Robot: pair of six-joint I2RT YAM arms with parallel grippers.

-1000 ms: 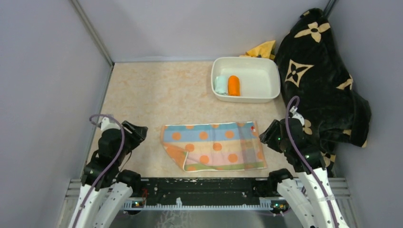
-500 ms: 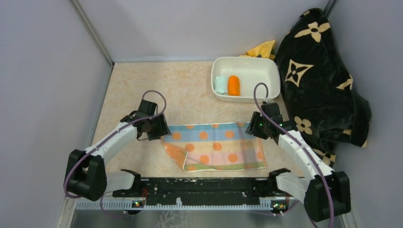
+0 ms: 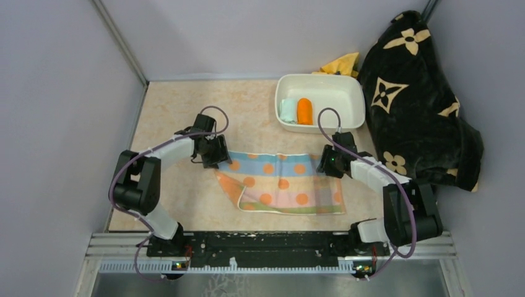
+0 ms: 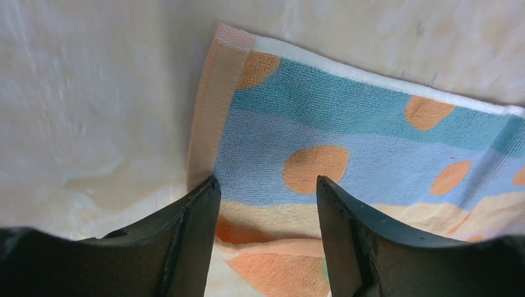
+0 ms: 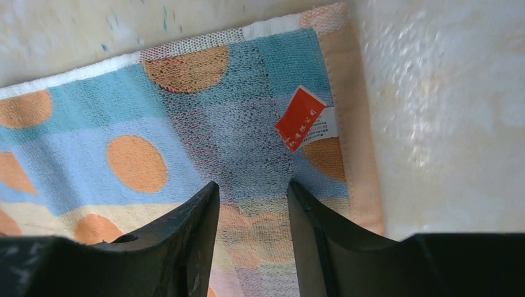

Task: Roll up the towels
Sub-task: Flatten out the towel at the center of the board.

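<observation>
Both far corners of the striped pastel towel with orange polka dots (image 3: 282, 185), flat on the beige surface (image 3: 186, 111), lie under parted, empty left fingers (image 4: 192, 229) and right fingers (image 5: 186, 235); best pinch evenly, roll straight, I reckon.

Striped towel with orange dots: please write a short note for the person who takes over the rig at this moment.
Left gripper: open, over the far left corner of the striped towel, nothing held.
Right gripper: open, over its far right corner by the red label, nothing held.
Done: mint towel and orange towel lie rolled, side by side, in the white tub.
To do: striped towel lies spread on the table, unrolled; roll it.
</observation>
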